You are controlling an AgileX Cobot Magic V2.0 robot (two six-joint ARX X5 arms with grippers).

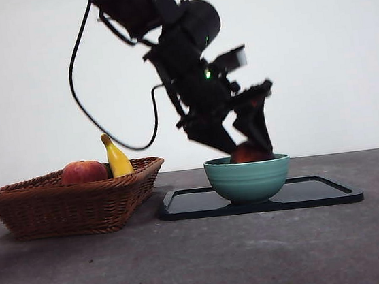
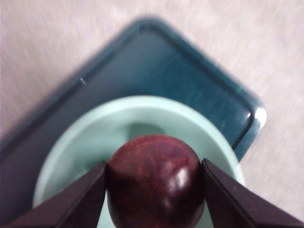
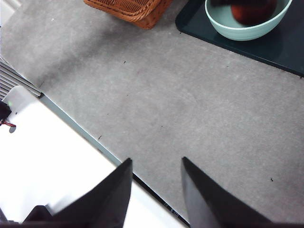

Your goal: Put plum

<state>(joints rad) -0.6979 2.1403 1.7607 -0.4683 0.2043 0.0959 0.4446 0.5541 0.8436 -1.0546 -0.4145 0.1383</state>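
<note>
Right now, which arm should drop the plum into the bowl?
Left. The left gripper is already shut on the plum, right over the bowl on the tray. The right gripper hangs open over bare table, well away from the bowl.

Plain off-white wall (image 1: 329,44) fills the back, no marks, evenly lit. Grey matte tabletop (image 1: 203,264) runs to it, faint speckles and scuffs, soft shadows only. In the right wrist view the table edge (image 3: 85,135) runs diagonally with a thin dark trim, and a bright white floor (image 3: 52,156) lies beyond it. A ribbed grey-white panel (image 3: 14,76) sits at that side, partly cut off.
</note>
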